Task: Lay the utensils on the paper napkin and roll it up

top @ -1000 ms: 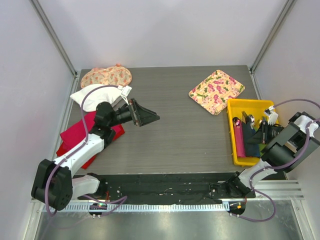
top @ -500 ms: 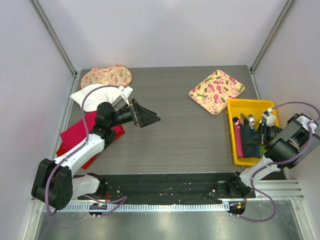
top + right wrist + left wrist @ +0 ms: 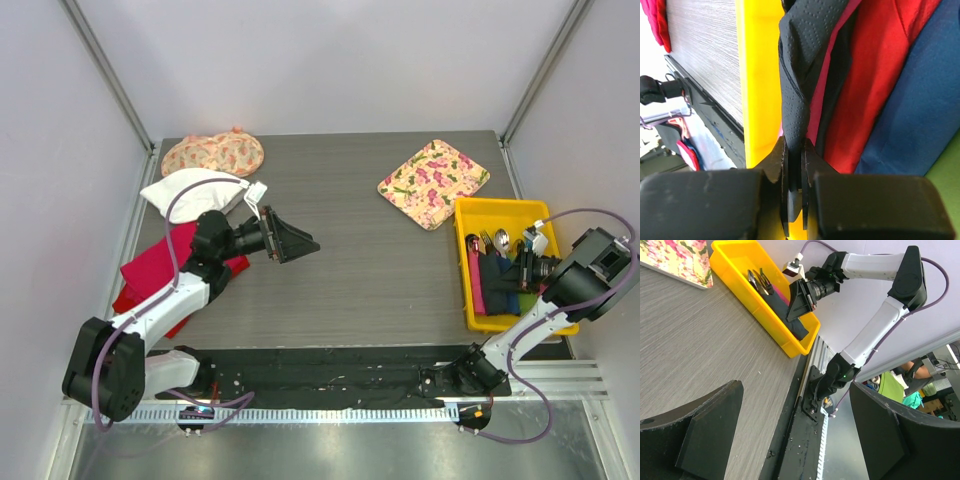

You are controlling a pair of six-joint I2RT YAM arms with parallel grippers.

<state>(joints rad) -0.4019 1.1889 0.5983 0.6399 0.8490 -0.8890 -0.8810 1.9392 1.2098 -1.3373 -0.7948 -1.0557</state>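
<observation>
The dark paper napkin [image 3: 792, 95] hangs pinched between my right gripper's [image 3: 795, 165] shut jaws, inside the yellow bin [image 3: 463, 262] at the right of the table. From above, my right gripper [image 3: 522, 272] is over the bin's middle with the paper napkin [image 3: 500, 285] below it. The utensils [image 3: 493, 240] lie at the bin's far end, and the left wrist view shows the utensils [image 3: 759, 281] too. My left gripper [image 3: 287, 240] hovers open over the table's left half, nothing between its fingers [image 3: 705, 435].
A red sheet [image 3: 870, 75] and a blue sheet [image 3: 922, 100] lie in the bin beside the dark one. A floral cloth [image 3: 433, 182] sits at back right. A second floral cloth [image 3: 212, 153], a white pouch [image 3: 190, 190] and a red cloth [image 3: 150, 272] sit at left.
My right wrist has swung slightly toward the near edge, still pinching the dark napkin in the bin. My left gripper has sunk a little.
</observation>
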